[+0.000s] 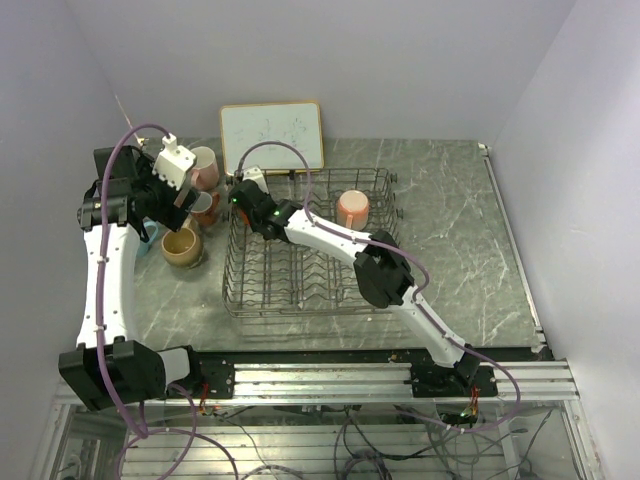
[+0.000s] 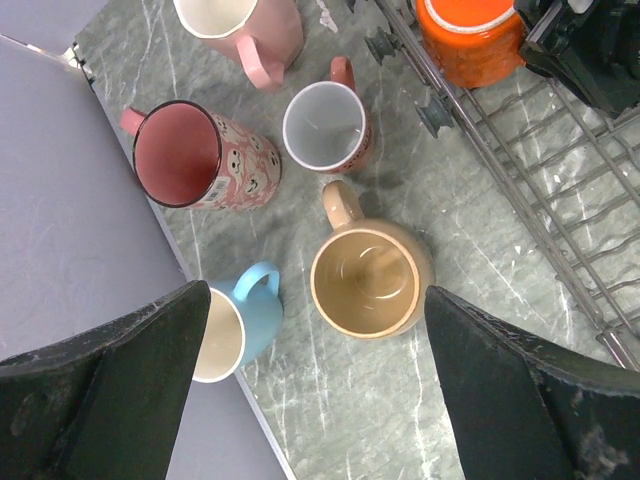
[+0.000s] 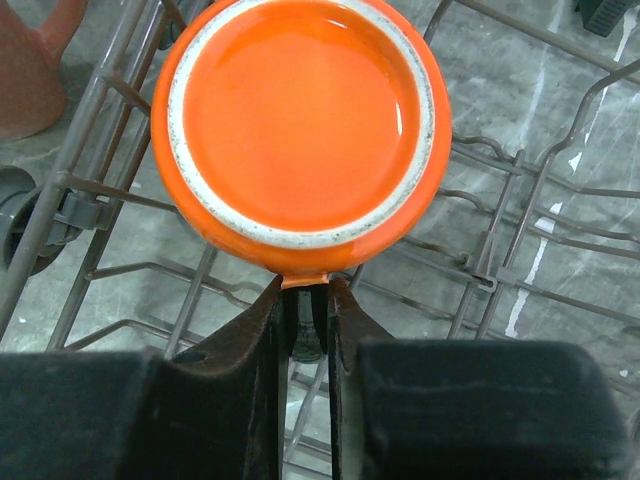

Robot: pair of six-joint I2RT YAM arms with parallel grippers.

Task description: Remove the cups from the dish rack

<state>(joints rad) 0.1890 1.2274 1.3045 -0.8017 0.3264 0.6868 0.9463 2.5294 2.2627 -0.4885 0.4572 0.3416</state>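
- Midway through the unloading, by the look of it: five cups out on the counter (image 2: 330,430) at the left of the overhead view, two left in the dish rack (image 1: 305,312).
- Pinching the handle of the orange mug (image 3: 300,120) with the right fingers (image 3: 335,310), drawn together on that thin orange strip at lower centre of the right wrist view.
- Sits base-up in the rack's upper left corner in the overhead view, mostly hidden there under the right arm; shows at the upper right of the left wrist view, just inside the wire wall.
- Holding the left fingers (image 2: 150,370) wide apart and empty above the unloaded group: tan mug (image 2: 365,280) at centre, light blue mug (image 2: 235,330) at lower left, pink patterned mug (image 2: 205,160) at left, small mug (image 2: 325,125) at upper centre, pink mug (image 2: 245,20) at the top edge.
- Leaves a salmon mug (image 1: 352,208) at the upper right of the rack, untouched.
- Next, probably: lift straight up until clear of the tines, then carry left over the rack wall.
- Calls for a firm hold: gripped by the handle alone, liable to swing or twist.
- Calls also for a bare patch of counter away from the parked cups and the left arm, both crowded near the rack's left wall; likely needs turning upright to match the others.
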